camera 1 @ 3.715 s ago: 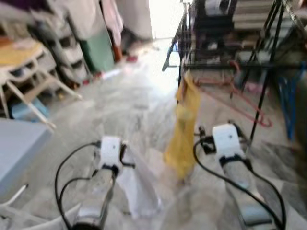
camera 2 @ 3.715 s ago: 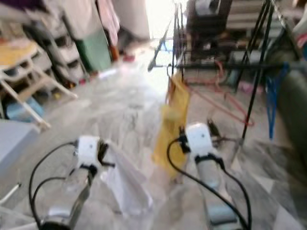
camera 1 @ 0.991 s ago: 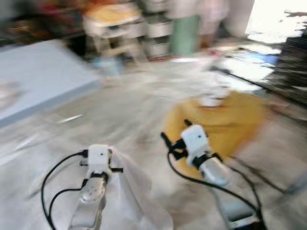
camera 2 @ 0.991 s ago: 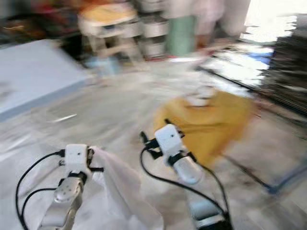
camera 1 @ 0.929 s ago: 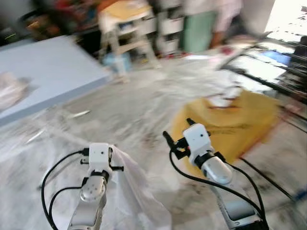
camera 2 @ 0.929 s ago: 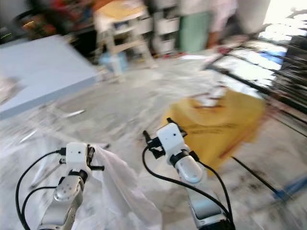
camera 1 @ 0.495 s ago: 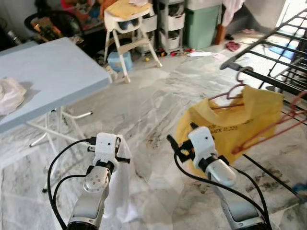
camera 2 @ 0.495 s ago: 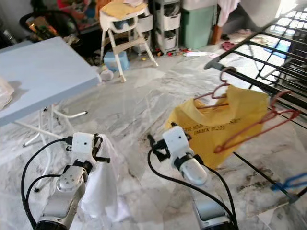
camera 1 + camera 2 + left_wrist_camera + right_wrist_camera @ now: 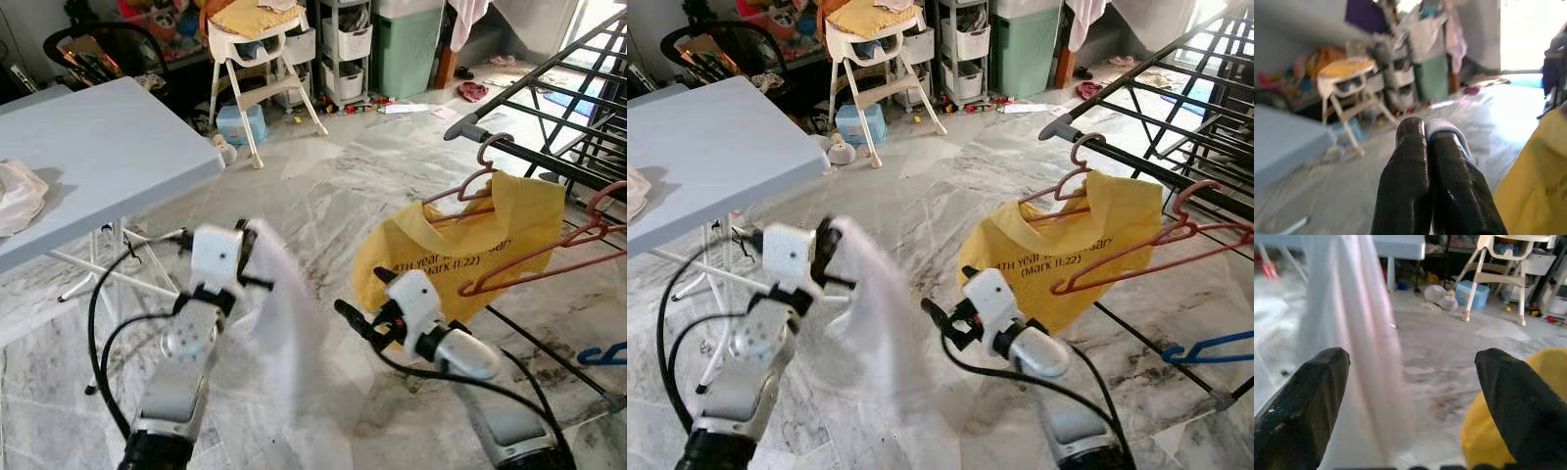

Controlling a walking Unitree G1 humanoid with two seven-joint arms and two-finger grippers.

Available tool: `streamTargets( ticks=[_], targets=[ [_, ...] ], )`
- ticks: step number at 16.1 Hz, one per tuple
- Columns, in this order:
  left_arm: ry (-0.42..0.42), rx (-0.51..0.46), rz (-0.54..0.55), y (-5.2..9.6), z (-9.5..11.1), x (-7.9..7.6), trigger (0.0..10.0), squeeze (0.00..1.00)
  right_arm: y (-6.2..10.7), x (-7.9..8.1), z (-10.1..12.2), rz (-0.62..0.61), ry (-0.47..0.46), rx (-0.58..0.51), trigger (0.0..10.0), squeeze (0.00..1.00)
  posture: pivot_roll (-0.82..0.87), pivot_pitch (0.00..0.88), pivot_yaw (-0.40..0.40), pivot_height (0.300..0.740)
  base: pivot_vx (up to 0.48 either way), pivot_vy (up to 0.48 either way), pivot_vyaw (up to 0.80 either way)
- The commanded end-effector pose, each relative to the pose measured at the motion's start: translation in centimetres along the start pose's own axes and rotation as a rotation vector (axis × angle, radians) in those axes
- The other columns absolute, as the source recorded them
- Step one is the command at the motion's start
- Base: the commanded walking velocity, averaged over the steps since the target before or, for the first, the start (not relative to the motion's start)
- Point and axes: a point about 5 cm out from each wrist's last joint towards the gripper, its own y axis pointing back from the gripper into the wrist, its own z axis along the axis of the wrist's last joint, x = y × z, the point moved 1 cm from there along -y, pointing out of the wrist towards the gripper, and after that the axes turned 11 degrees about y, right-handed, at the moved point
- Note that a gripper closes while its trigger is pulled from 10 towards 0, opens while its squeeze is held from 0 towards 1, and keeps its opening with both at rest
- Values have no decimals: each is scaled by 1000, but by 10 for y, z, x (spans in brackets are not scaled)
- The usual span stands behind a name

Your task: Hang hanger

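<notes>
Left hand (image 9: 247, 257) just swung up to centre-left, pinched tight on the white cloth (image 9: 289, 338); right hand (image 9: 355, 319) empty, spread wide; yellow shirt's pink hanger (image 9: 470, 186) already on the rack rail (image 9: 509, 147), upper right.

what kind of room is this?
Likely a home utility or laundry area, cluttered. A black drying rack carries a yellow shirt on pink hangers; a child's high chair and plastic drawer units stand on the marble floor.

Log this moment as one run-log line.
left gripper: shut on white cloth | right gripper: open, free | yellow shirt: on hanger, on drying rack
</notes>
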Motion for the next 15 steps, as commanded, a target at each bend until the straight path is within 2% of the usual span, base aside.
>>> streamTargets(
  ticks=[1,2,3,4,5,8,10,12,13,14,15],
  targets=[
    [-28,-36,-9,-2,9,0,10000,0,-2,-2,-1,29,8,5,10000,1000,-58,14,53,740,0,0,0],
    [-28,-34,-3,-1,9,0,10000,0,-3,-2,-3,42,28,14,10000,1000,-54,19,51,740,0,0,0],
    [-29,-29,8,1,9,2,10000,0,-3,2,-3,94,-3,5,10000,1000,-51,22,45,740,0,0,0],
    [-33,-25,18,3,8,3,10000,0,-3,8,-2,162,7,-11,10000,1000,-51,23,44,740,0,0,0],
    [-33,-24,26,5,9,5,10000,0,-6,17,-1,246,53,-13,10000,1000,-50,30,41,740,0,0,0],
    [-43,-38,29,4,12,5,10000,0,-8,28,0,338,57,-20,10000,1000,-47,36,39,740,0,0,0],
    [-43,-74,34,0,24,3,10000,0,-11,50,-5,535,107,7,10000,1000,-44,43,32,740,0,0,0],
    [-17,-88,15,-3,29,-4,10000,0,-23,55,-5,522,148,14,10000,1000,-42,45,25,740,0,0,0],
    [-2,-93,-5,-4,32,-11,10000,0,-30,56,-4,502,152,8,10000,953,-40,45,21,740,0,0,0],
    [9,-89,-20,-4,31,-17,10000,0,-39,56,-3,457,160,17,10000,0,-37,44,18,740,0,0,0],
    [10,-78,-31,-3,29,-20,10000,0,-42,55,-3,439,173,17,10000,0,-35,43,17,740,0,0,0]
  ],
)
